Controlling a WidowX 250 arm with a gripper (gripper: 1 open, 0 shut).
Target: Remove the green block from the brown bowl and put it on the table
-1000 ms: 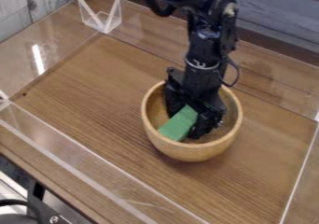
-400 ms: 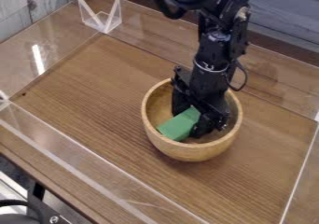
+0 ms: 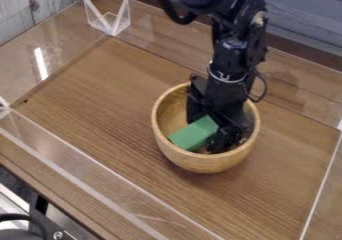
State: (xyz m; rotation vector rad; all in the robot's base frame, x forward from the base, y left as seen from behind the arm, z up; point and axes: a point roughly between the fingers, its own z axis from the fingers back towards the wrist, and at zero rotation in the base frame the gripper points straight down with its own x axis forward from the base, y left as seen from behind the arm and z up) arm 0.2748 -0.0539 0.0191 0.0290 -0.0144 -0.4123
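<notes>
Block, green (image 3: 195, 133): one, inside the wooden bowl (image 3: 203, 162), in the part nearer the camera, partly covered by the gripper (image 3: 213, 123); long axis slanting from lower left to upper right of the view.

Gripper, black: one, reaching into the bowl from above, blocking the view of much of the hollow; whether its jaws are open or closed, or have hold of the block, cannot be told.

Table, brown wood (image 3: 100, 114): one, beneath the bowl.

Holder, clear (image 3: 108, 17): one, upper left, well apart from the bowl.

Cables, black: along the arm (image 3: 233, 39).
</notes>
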